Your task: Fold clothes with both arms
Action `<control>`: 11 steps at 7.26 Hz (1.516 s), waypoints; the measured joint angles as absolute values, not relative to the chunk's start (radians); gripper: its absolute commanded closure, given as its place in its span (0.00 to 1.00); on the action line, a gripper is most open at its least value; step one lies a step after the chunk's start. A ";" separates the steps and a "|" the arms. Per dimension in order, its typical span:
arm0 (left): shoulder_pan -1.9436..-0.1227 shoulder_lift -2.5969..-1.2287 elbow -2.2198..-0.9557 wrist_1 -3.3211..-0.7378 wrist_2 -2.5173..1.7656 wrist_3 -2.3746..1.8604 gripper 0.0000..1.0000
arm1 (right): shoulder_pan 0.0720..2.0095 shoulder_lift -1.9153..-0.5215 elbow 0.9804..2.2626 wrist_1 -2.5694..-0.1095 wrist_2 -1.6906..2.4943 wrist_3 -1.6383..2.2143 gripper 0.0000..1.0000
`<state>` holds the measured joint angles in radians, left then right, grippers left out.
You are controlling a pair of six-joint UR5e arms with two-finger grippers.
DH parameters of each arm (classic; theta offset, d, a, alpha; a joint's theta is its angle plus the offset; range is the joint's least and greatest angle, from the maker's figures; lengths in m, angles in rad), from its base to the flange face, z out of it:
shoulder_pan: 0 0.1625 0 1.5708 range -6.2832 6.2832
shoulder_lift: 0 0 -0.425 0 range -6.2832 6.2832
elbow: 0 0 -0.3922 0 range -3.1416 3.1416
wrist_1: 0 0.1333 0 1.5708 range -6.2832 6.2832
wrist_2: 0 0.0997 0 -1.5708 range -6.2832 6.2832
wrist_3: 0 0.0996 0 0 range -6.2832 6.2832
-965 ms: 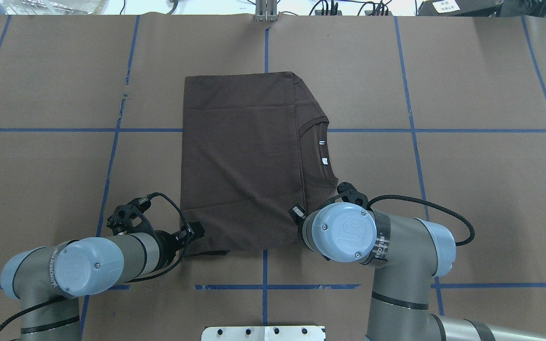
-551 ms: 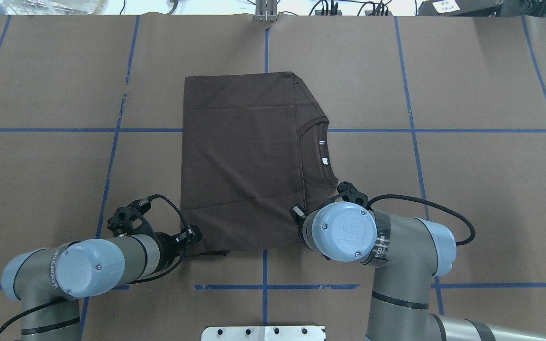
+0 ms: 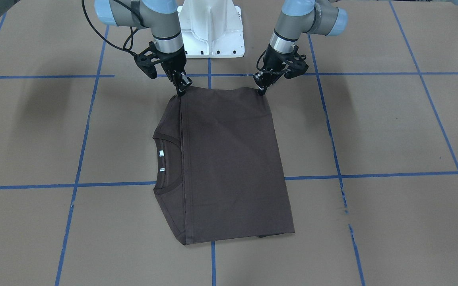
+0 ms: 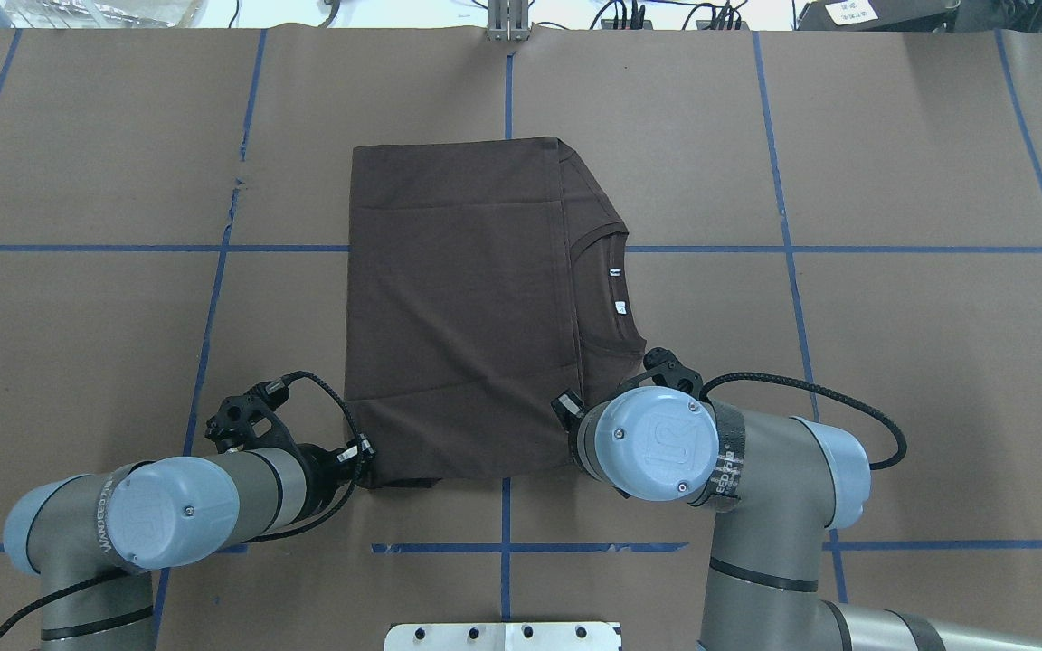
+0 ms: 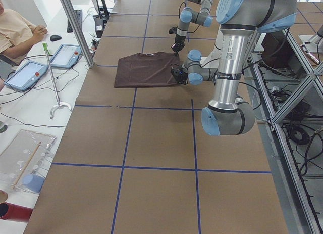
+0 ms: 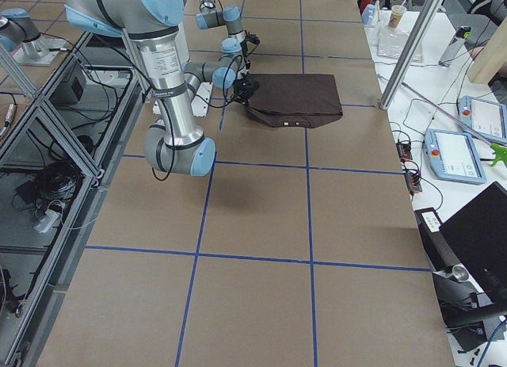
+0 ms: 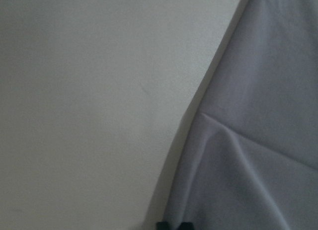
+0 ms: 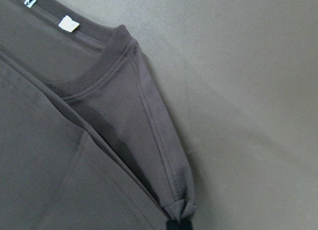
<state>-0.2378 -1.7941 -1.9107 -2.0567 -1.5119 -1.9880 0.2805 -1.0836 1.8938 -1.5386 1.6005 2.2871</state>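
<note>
The dark brown T-shirt (image 4: 467, 307) lies folded flat on the brown table, collar and white neck tags (image 4: 620, 307) toward the robot's right. It also shows in the front view (image 3: 229, 159). My left gripper (image 4: 365, 450) is shut on the shirt's near left corner, low at the table (image 3: 261, 91); its tips meet at the fabric edge (image 7: 174, 225). My right gripper (image 3: 181, 90) is shut on the near right corner, with the fabric bunched between its tips (image 8: 178, 224). In the overhead view the right wrist (image 4: 657, 443) hides that gripper.
The white pedestal base (image 3: 212, 28) stands behind the shirt between the arms. Blue tape lines (image 4: 507, 515) cross the brown table cover. An operator (image 5: 17, 29), tablets (image 6: 459, 157) and a metal post (image 5: 75, 27) are beyond the table's far side.
My left gripper has closed on the shirt's near left corner. The right arm has not moved.
</note>
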 measured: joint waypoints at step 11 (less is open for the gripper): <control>-0.250 -1.855 -2.164 -1.857 -1.567 -1.901 1.00 | 0.254 -1.160 2.162 -1.690 1.502 2.235 1.00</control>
